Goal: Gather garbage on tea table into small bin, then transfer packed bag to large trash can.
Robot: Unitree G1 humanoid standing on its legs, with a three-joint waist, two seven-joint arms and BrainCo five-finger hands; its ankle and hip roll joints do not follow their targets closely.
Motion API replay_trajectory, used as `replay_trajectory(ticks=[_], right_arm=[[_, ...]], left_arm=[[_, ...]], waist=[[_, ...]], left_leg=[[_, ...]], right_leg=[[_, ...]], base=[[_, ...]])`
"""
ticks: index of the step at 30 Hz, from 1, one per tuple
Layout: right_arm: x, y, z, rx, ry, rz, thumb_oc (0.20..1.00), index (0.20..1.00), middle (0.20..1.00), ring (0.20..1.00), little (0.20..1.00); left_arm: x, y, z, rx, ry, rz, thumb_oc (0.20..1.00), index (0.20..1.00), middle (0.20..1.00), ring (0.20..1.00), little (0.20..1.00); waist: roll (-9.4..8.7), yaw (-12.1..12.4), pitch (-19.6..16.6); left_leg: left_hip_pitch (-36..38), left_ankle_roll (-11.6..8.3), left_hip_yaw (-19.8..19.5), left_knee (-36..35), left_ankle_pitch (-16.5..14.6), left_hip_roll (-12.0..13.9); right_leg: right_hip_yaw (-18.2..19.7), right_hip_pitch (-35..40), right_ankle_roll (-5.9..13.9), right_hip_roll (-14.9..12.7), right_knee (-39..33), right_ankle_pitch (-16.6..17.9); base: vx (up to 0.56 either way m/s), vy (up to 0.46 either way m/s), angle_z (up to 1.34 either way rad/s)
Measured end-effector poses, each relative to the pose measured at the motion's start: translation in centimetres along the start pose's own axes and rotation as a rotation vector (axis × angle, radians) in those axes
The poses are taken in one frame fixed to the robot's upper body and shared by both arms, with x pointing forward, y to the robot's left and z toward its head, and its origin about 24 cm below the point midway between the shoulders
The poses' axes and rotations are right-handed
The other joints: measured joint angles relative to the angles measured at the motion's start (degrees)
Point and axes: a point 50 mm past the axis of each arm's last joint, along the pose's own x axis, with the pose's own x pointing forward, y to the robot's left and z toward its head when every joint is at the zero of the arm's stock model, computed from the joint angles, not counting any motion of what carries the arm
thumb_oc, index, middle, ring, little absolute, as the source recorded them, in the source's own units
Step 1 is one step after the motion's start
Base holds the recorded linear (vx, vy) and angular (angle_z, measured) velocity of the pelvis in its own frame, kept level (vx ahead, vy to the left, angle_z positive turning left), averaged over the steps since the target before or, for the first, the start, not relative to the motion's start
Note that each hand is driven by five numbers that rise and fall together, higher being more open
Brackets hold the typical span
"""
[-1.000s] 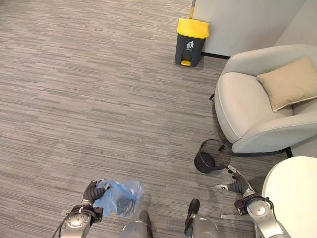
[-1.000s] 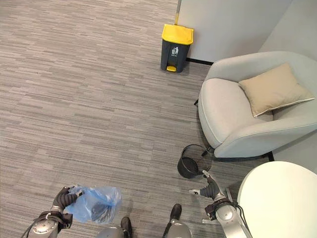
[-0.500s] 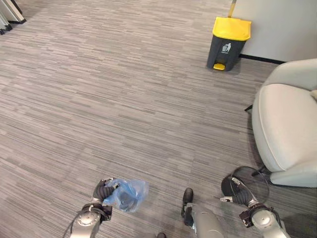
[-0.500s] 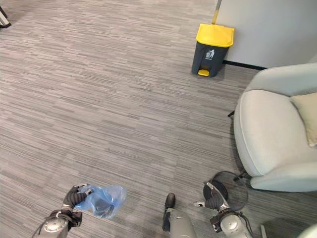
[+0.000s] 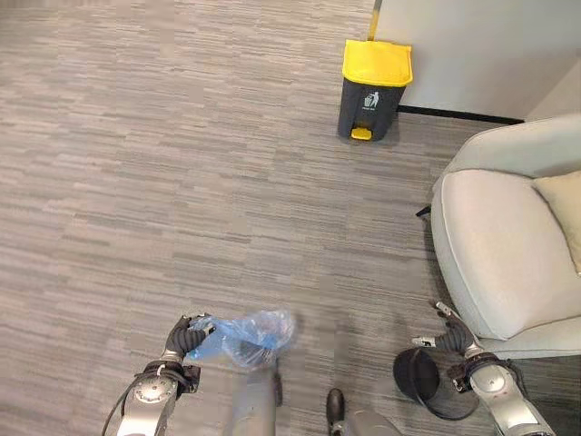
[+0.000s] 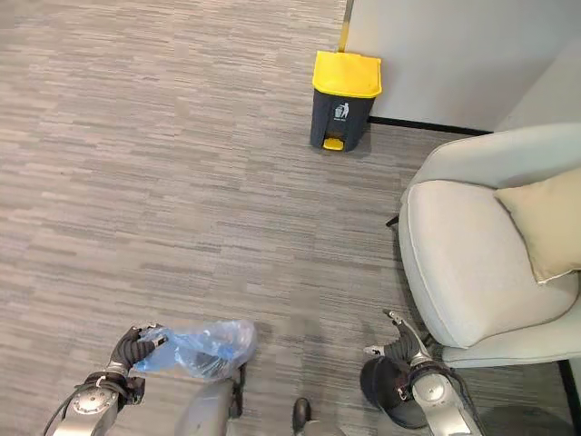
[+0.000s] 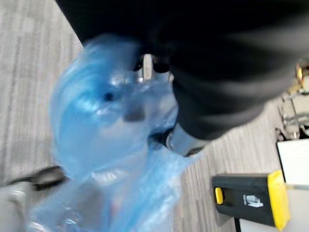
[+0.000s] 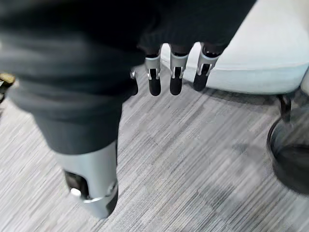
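A grey striped carpet point(image 5: 163, 163) covers the floor. A pale armchair point(image 5: 508, 263) stands at the right with a beige cushion point(image 6: 545, 222) on its seat. By the white wall point(image 6: 454, 54) at the far side stands the large trash can point(image 5: 373, 89), dark grey with a yellow lid, well apart from both hands. The small bin point(image 5: 416, 377), black and round, sits on the carpet just beside the armchair's front edge. The blue bag point(image 5: 247, 334) hangs above the carpet, its gathered neck clenched in the left hand point(image 5: 184, 340). The right hand point(image 5: 454, 338) hovers near the small bin with fingers point(image 8: 175, 72) straight and relaxed, holding nothing.
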Motion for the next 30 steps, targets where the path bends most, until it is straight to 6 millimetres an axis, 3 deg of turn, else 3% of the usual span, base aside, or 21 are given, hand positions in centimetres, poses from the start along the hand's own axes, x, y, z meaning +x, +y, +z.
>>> replay_trajectory(ticks=[1, 3, 5, 7, 8, 9, 10, 11, 12, 14, 15, 16, 17, 18, 20, 23, 24, 25, 26, 28, 30], right_arm=[[-0.2, 0.1, -0.3, -0.003, 0.008, 0.003, 1.000, 1.000, 1.000, 1.000, 1.000], [-0.2, 0.8, -0.1, 0.007, 0.003, 0.024, 1.000, 1.000, 1.000, 1.000, 1.000], [0.4, 0.5, 0.9, 0.004, -0.030, 0.015, 1.000, 1.000, 1.000, 1.000, 1.000], [0.5, 0.5, 1.8, -0.001, -0.064, 0.014, 1.000, 1.000, 1.000, 1.000, 1.000], [0.8, 0.9, 2.7, -0.018, -0.097, 0.033, 1.000, 1.000, 1.000, 1.000, 1.000], [0.9, 1.0, 3.2, -0.014, -0.111, 0.035, 1.000, 1.000, 1.000, 1.000, 1.000], [0.5, 1.3, 2.5, -0.013, -0.090, 0.043, 1.000, 1.000, 1.000, 1.000, 1.000], [0.5, 1.7, 2.3, -0.032, -0.084, 0.062, 1.000, 1.000, 1.000, 1.000, 1.000], [0.6, 1.6, 2.8, -0.033, -0.102, 0.066, 1.000, 1.000, 1.000, 1.000, 1.000], [0.6, 1.5, 3.6, -0.033, -0.135, 0.061, 1.000, 1.000, 1.000, 1.000, 1.000], [0.6, 1.5, 3.6, -0.033, -0.135, 0.061, 1.000, 1.000, 1.000, 1.000, 1.000], [0.5, 1.6, 3.4, -0.035, -0.130, 0.067, 1.000, 1.000, 1.000, 1.000, 1.000], [0.5, 1.7, 3.5, -0.041, -0.133, 0.076, 1.000, 1.000, 1.000, 1.000, 1.000], [0.6, 1.8, 3.6, -0.042, -0.137, 0.080, 1.000, 1.000, 1.000, 1.000, 1.000], [0.6, 1.8, 3.4, -0.042, -0.129, 0.081, 1.000, 1.000, 1.000, 1.000, 1.000], [0.4, 1.9, 2.9, -0.045, -0.108, 0.089, 1.000, 1.000, 1.000, 1.000, 1.000], [0.3, 2.1, 2.4, -0.046, -0.092, 0.094, 1.000, 1.000, 1.000, 1.000, 1.000], [0.0, 2.3, 1.4, -0.048, -0.053, 0.105, 1.000, 1.000, 1.000, 1.000, 1.000], [0.0, 2.2, 1.1, -0.051, -0.043, 0.103, 1.000, 1.000, 1.000, 1.000, 1.000], [0.4, 1.6, 1.6, -0.060, -0.058, 0.085, 1.000, 1.000, 1.000, 1.000, 1.000], [0.9, 1.0, 2.6, -0.059, -0.094, 0.062, 1.000, 1.000, 1.000, 1.000, 1.000]], left_arm=[[-0.4, 0.1, -0.4, -0.004, 0.010, 0.004, 0.200, 0.200, 0.200, 0.200, 0.200], [-0.5, 1.0, -0.3, -0.008, 0.006, 0.036, 0.200, 0.200, 0.200, 0.200, 0.200], [-0.4, 1.7, 0.0, -0.001, -0.004, 0.056, 0.200, 0.200, 0.200, 0.200, 0.200], [-0.6, 1.9, -0.1, -0.004, -0.002, 0.066, 0.200, 0.200, 0.200, 0.200, 0.200], [-0.5, 2.3, -0.3, 0.002, 0.010, 0.075, 0.200, 0.200, 0.200, 0.200, 0.200], [-0.5, 2.3, -0.4, 0.002, 0.014, 0.074, 0.200, 0.200, 0.200, 0.200, 0.200], [-0.4, 2.1, -0.2, 0.000, 0.005, 0.070, 0.200, 0.200, 0.200, 0.200, 0.200], [-0.2, 2.3, 0.3, 0.006, -0.011, 0.074, 0.200, 0.200, 0.200, 0.200, 0.200], [-0.3, 2.3, 0.0, 0.004, 0.003, 0.081, 0.200, 0.200, 0.200, 0.200, 0.200], [-0.4, 2.4, -0.4, 0.006, 0.017, 0.088, 0.200, 0.200, 0.200, 0.200, 0.200], [-0.4, 2.3, -0.4, 0.002, 0.017, 0.089, 0.200, 0.200, 0.200, 0.200, 0.200], [-0.4, 2.3, -0.3, 0.001, 0.013, 0.088, 0.200, 0.200, 0.200, 0.200, 0.200], [-0.5, 2.3, -0.5, -0.004, 0.017, 0.092, 0.200, 0.200, 0.200, 0.200, 0.200], [-0.6, 2.3, -0.7, -0.005, 0.028, 0.095, 0.200, 0.200, 0.200, 0.200, 0.200], [-0.8, 2.2, -1.3, -0.011, 0.048, 0.095, 0.200, 0.200, 0.200, 0.200, 0.200], [-0.7, 1.4, -1.8, -0.039, 0.066, 0.088, 0.200, 0.200, 0.200, 0.200, 0.200], [-0.7, 1.1, -1.8, -0.048, 0.064, 0.083, 0.200, 0.200, 0.200, 0.200, 0.200], [-0.6, 0.4, -1.6, -0.051, 0.056, 0.063, 0.200, 0.200, 0.200, 0.200, 0.200], [-0.5, 0.2, -1.5, -0.045, 0.053, 0.051, 0.200, 0.200, 0.200, 0.200, 0.200], [-0.4, 0.0, -1.4, -0.042, 0.049, 0.040, 0.200, 0.200, 0.200, 0.200, 0.200], [-0.7, 0.0, -1.8, -0.043, 0.063, 0.041, 0.200, 0.200, 0.200, 0.200, 0.200]], waist=[[0.75, 0.15, -0.89], [-2.69, 0.48, -1.29], [-4.01, 1.49, -1.27], [-3.72, 2.83, -2.08], [-4.07, 2.24, -2.31], [-3.63, 1.30, -2.32], [-3.71, 0.64, -2.59], [-3.54, 0.01, -2.25], [-3.21, 0.14, -2.06], [-1.87, -0.35, -1.25], [-0.99, -0.87, -0.86], [-0.60, -1.38, -0.64], [-0.49, -1.31, -0.58], [-1.06, -1.26, -0.73], [-1.00, -1.35, -0.54], [-0.56, -1.72, -0.24], [-0.76, -1.94, -0.37], [-1.29, -2.21, -0.69], [-1.57, -2.34, -0.86], [-1.56, -2.28, -1.06], [-1.72, -1.13, -1.10]], left_leg=[[1.00, 0.56, -0.82, 0.47, 1.67, -0.23], [3.30, 0.33, 1.70, 0.37, 2.05, -3.20], [6.54, 1.28, 3.12, 0.56, 2.62, -4.84], [9.18, 5.72, 4.46, 0.46, 5.84, -5.24], [10.78, 8.57, 6.85, 0.07, 3.91, -5.35], [12.10, 8.18, 6.89, -1.56, 5.15, -5.58], [13.05, 8.60, 6.29, -2.86, 5.38, -6.13], [14.26, 10.53, 6.09, -4.58, 3.45, -6.80], [15.31, 10.45, 6.20, -5.52, 3.73, -6.61], [17.21, 9.86, 6.08, -6.67, 4.24, -6.74], [18.96, 10.06, 6.34, -7.56, 4.29, -7.13], [19.54, 9.72, 5.70, -7.60, 2.76, -7.56], [19.81, 9.93, 6.12, -7.59, 2.10, -7.70], [21.14, 10.14, 6.99, -7.51, 1.09, -8.18], [22.30, 10.27, 6.25, -7.52, 0.23, -8.85], [25.09, 9.84, 2.05, -7.62, -1.28, -8.90], [26.36, 9.08, 0.92, -8.03, -1.75, -8.71], [28.71, 7.57, -2.53, -7.49, -2.69, -7.83], [28.18, 7.20, -3.02, -5.26, -2.92, -7.38], [25.33, 5.02, -0.84, 1.76, -4.16, -5.32], [21.83, 4.27, 2.76, 11.98, -4.68, -2.87]], right_leg=[[1.03, 1.41, 1.58, -0.38, 0.20, -2.04], [1.41, 1.22, 3.83, -4.63, 2.61, -4.08], [0.94, -0.31, 4.74, -6.37, 6.27, -3.48], [0.87, -0.95, 6.33, -6.76, 8.98, -3.95], [0.99, -4.69, 6.61, -7.60, 17.29, -3.49], [1.22, -10.02, 8.29, -8.10, 27.27, -3.43], [1.19, -11.39, 9.37, -8.11, 29.20, -4.59], [0.36, -17.32, 9.67, -8.52, 35.60, -5.21], [-1.35, -20.64, 9.03, -8.32, 36.78, -5.93], [-5.50, -23.74, 7.92, -8.29, 30.51, -5.33], [-8.50, -26.46, 6.35, -8.15, 23.59, -2.24], [-8.65, -27.87, 5.99, -8.12, 21.55, -0.78], [-8.95, -28.76, 6.19, -8.33, 19.73, 0.71], [-10.49, -29.41, 6.85, -8.22, 12.01, 5.90], [-11.94, -29.47, 6.82, -8.13, 4.79, 10.58], [-11.50, -28.87, 6.32, -6.93, 0.66, 15.38], [-11.45, -28.11, 6.02, -6.81, 0.98, 15.57], [-11.51, -23.78, 4.39, -5.62, 1.19, 15.83], [-11.58, -22.37, 2.19, -5.41, 0.56, 17.92], [-13.95, -21.81, 0.43, -4.41, 1.69, 17.13], [-14.68, -19.76, -3.24, -2.60, 1.87, 16.48]], base=[[0.46, 0.167, -0.94], [0.33, 0.147, -0.68], [0.35, 0.197, -1.26], [0.27, 0.198, -1.43], [0.17, 0.144, -1.04], [0.17, 0.134, -0.58], [0.34, 0.188, -0.14], [0.32, 0.118, -0.22], [0.36, 0.078, -0.39], [0.33, -0.013, -0.17], [0.36, -0.049, 0.19], [0.46, -0.088, 0.22], [0.24, -0.072, 0.10], [0.36, -0.124, 0.04], [0.34, -0.129, 0.11], [0.40, -0.274, 0.48], [0.38, -0.365, 1.25], [0.35, -0.361, 1.38], [0.37, -0.345, 1.41], [0.18, -0.166, 0.71], [0.23, -0.177, 0.15]])
